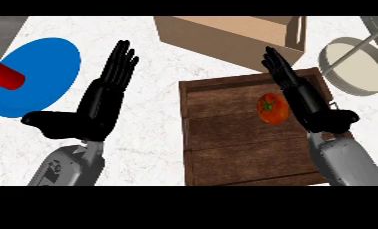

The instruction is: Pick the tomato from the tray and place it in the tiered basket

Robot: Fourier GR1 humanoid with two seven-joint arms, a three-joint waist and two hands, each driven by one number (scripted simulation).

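A red tomato point(272, 108) with a green stem lies on the brown wooden tray point(221, 143), toward its upper right part. My right hand point(306, 98) hovers over the tray's right side, fingers straight, just right of the tomato, apart from it or barely touching. The tiered basket point(353, 68), grey-white with a round rim and metal posts, stands at the far right edge. My left hand point(100, 103) is open over the white counter, left of the tray, thumb out to the left.
A tan cardboard box point(236, 35) stands behind the tray. A blue plate point(40, 75) lies at the left with a red object point(10, 77) on it. A grey surface point(9, 28) shows at the top left corner.
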